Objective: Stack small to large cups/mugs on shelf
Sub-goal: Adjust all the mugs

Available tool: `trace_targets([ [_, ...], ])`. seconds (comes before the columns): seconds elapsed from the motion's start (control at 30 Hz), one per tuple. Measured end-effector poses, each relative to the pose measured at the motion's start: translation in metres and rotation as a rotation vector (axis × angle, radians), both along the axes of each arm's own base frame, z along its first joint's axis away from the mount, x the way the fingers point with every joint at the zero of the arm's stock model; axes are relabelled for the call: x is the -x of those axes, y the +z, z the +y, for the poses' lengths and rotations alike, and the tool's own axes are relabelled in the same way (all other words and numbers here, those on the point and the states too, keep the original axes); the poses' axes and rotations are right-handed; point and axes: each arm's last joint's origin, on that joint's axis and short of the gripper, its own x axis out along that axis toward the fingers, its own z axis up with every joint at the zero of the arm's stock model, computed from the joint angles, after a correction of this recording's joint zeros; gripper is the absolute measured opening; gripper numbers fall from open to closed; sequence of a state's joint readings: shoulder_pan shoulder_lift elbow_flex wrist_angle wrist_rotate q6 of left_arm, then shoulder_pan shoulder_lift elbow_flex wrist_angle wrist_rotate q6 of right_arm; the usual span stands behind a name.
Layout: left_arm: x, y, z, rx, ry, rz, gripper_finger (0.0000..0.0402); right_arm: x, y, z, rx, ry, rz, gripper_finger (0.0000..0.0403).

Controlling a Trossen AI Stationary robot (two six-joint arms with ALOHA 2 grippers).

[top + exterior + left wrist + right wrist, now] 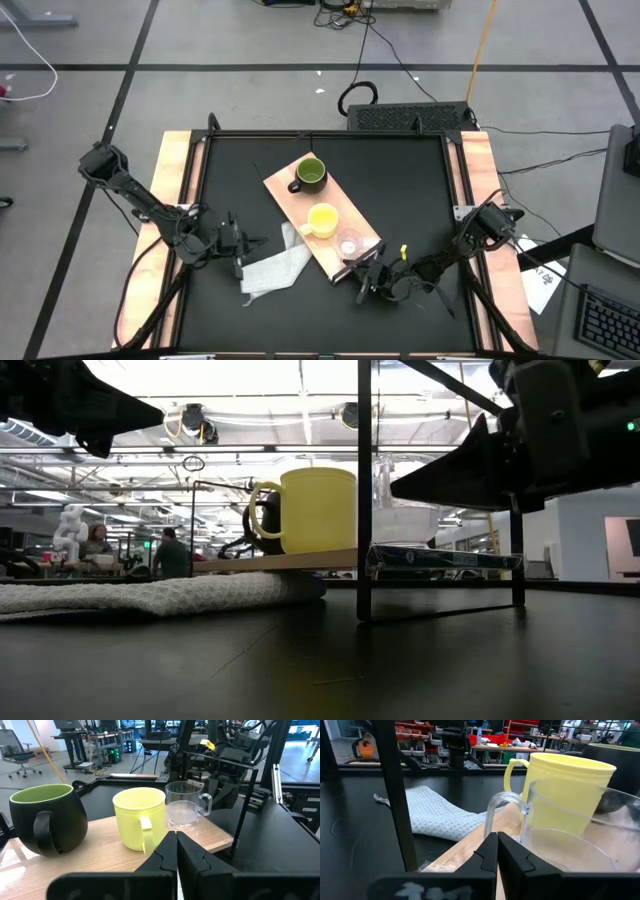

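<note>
Clear plastic cup [580, 835] stood on the shelf [300, 205] directly ahead of the right gripper [372, 277], fingers pressed together, empty. Yellow mug [322, 220] and olive mug [310, 174] lined up beyond, sorted by size. Left gripper [248, 243] likewise pinched, over the cloth [272, 268].

Overhead view looks straight down; low view faces level across the table; both wrist views closely share the yellow mug [139, 817].

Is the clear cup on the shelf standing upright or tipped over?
Upright. The clear cup stands on its base on the shelf, open rim up, beside the yellow mug.
</note>
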State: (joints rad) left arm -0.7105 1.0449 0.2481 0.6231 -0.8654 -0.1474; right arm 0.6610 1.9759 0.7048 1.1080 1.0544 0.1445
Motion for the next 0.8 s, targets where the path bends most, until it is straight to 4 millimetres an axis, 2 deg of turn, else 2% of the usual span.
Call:
trace_targets([
  [0.5, 0.0, -0.001, 0.0, -0.008, 0.0, 0.006, 0.0, -0.004, 0.002, -0.001, -0.014, 0.006, -0.008, 0.0],
  [0.67, 0.0, -0.001, 0.0, -0.008, 0.0, 0.006, 0.0, -0.017, 0.002, 0.0, -0.028, 0.052, -0.005, 0.0],
  [0.8, 0.0, -0.001, 0.0, -0.006, 0.0, 0.008, 0.0, -0.024, -0.005, 0.0, -0.004, 0.043, 0.023, 0.0],
])
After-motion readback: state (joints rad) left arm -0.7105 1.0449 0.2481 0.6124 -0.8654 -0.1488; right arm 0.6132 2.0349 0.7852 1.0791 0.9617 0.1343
